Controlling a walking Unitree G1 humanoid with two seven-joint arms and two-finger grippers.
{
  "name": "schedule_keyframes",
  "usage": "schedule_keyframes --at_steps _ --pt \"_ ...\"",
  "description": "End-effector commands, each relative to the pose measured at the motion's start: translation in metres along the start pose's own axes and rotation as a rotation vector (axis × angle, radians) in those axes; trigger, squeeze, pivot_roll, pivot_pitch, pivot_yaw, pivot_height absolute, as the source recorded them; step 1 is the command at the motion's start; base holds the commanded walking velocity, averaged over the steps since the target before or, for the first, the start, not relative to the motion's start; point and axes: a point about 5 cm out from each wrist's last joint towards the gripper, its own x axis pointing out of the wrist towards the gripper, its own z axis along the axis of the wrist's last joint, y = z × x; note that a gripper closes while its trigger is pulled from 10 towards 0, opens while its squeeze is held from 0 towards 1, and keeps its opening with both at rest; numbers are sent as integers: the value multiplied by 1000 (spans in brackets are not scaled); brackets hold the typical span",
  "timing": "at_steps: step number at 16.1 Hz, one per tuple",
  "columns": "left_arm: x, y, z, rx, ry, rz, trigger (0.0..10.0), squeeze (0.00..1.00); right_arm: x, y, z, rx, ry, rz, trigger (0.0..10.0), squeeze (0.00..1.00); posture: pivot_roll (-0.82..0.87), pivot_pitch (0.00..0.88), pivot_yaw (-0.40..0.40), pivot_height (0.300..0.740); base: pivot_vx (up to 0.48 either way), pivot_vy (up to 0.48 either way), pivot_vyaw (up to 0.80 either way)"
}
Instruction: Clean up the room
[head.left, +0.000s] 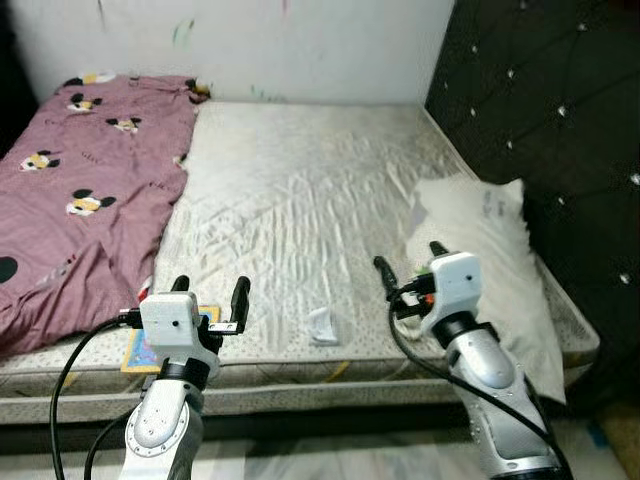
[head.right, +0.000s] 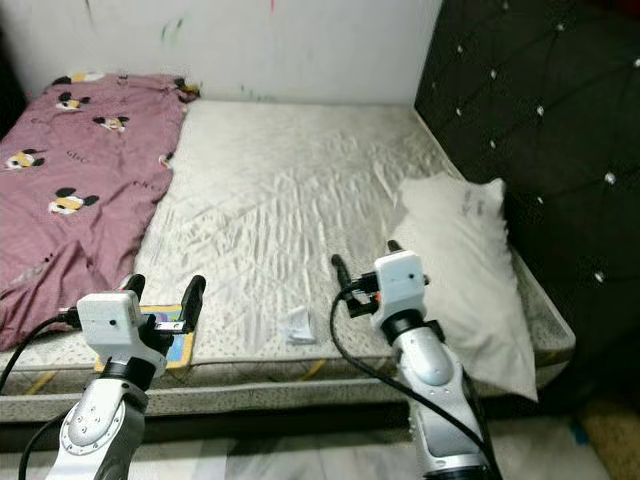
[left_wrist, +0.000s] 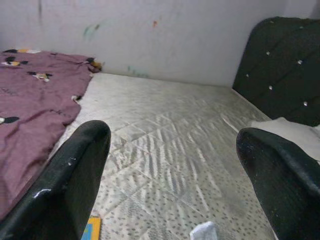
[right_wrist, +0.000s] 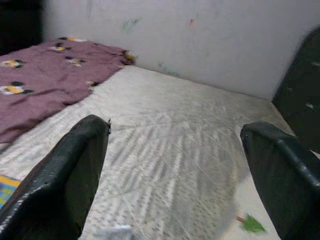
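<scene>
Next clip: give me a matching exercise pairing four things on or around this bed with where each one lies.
Things:
1. maroon blanket
2. white pillow
3. small white scrap
4. colourful flat item

Places:
A. near the front edge, between the two arms
B. by the dark headboard
C. front edge, behind the left pincer
D. the mattress's left side

Pairs: 1-D, 2-B, 3-A, 4-C

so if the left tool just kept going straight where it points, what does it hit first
Probably the wall behind the bed: the open left tool points level over the bare mattress, the pink blanket off to one side. Depth is unclear.
</scene>
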Motion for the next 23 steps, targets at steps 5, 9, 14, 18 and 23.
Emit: schedule_keyframes --at_steps 5,9,14,18,23 --pt "2 -3 4 11 -25 -33 10000 0 3 1 2 -24 -7 18 10000 0 -6 24 -95 740 413 0 0" --pt "3 -1 1 23 -5 -1 10000 0 5 1 2 -24 -11 20 10000 0 -8 28 -88 740 232 0 0" --pt "14 -2 4 38 -19 17 10000 0 13 4 3 -19 -32 22 10000 0 -19 28 -78 740 0 0 0" --pt "23 -3 12 39 -47 9 10000 0 21 6 1 -12 -24 27 10000 0 -16 36 -83 740 0 360 0" --pt "17 -8 6 30 -27 6 10000 0 22 3 -2 -4 3 10 10000 0 -19 55 -84 740 0 480 0"
